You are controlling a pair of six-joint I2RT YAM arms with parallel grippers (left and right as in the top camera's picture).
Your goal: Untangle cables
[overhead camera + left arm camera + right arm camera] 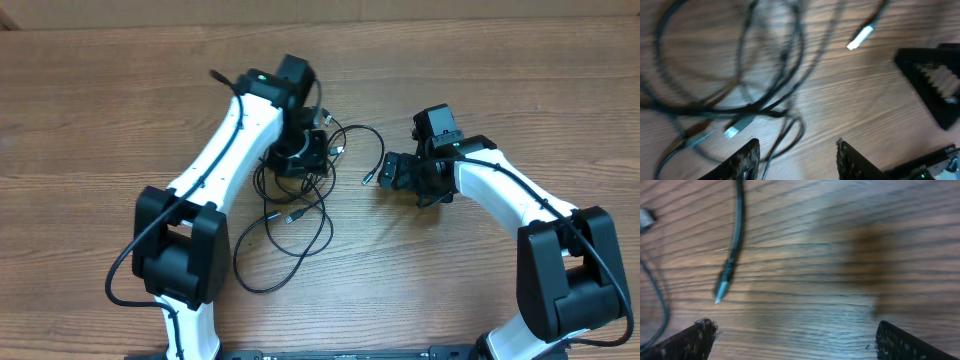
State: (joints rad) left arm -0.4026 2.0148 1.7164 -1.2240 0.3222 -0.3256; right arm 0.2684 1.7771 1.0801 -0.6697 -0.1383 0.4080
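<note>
cables [290,215] are lying tangled on the bench [80,100], one strand running well below the half-open left fingers [747,160]; right fingers [690,342] are gaping empty too, a plug tip [720,291] sitting just beside them

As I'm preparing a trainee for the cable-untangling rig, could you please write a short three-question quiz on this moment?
1. True or false: the right hand is shut on a cable.
2. Multiple choice: the tangle of cables lies A) at the left hand, B) at the right hand, C) far from both hands.
3. Fill in: the plug in the right wrist view has a ___ tip.
Key: 1 false, it is wide open and holds nothing; 2 A; 3 silver.
</note>
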